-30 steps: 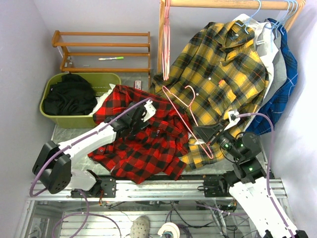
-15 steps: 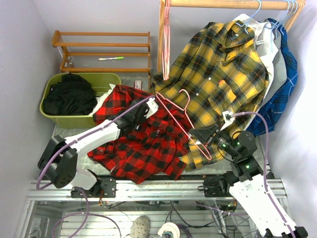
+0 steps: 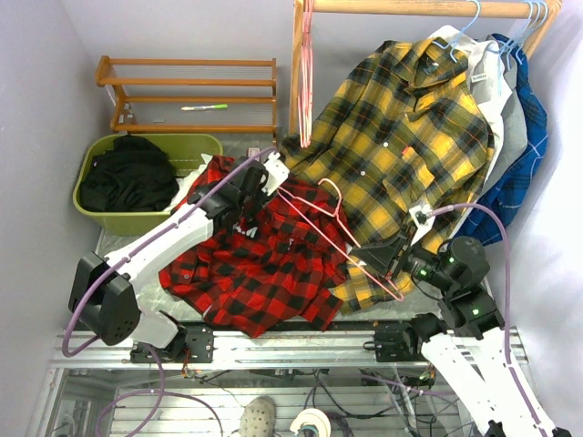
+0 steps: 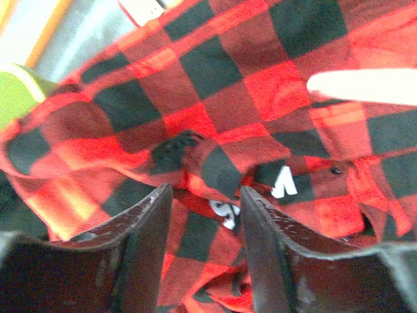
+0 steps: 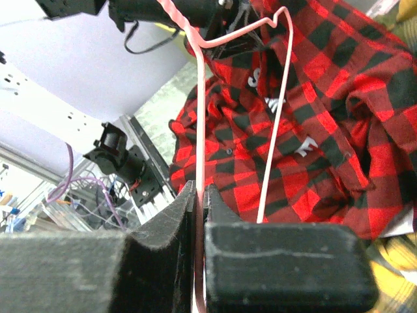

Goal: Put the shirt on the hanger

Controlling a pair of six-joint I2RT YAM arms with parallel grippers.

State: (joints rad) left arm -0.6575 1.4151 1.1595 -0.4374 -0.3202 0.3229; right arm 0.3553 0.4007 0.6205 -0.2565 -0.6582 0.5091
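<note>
The red-and-black plaid shirt [image 3: 264,269] lies crumpled on the table and shows white lettering in the left wrist view [image 4: 215,85] and the right wrist view [image 5: 313,130]. My right gripper [image 3: 381,259] is shut on the near shoulder of the pink hanger [image 3: 337,242]. It holds the hanger tilted above the shirt, with the far corner beside my left gripper [image 3: 261,188]. The wire runs up between my pinched right jaws [image 5: 199,195]. My left gripper [image 4: 205,215] is open over the shirt's far part, with fabric showing below the gap between its fingers [image 4: 140,254].
A green basket [image 3: 100,221] of black clothes stands at the far left, in front of a wooden rack [image 3: 187,82]. A yellow plaid shirt [image 3: 401,137] and a blue plaid shirt [image 3: 526,155] hang from the wooden rail [image 3: 419,7]. Spare pink hangers [image 3: 305,73] hang there too.
My right gripper has swung the hanger left and flatter over the red shirt. My left gripper has moved farther back along the shirt, and the hanger's corner now reaches it.
</note>
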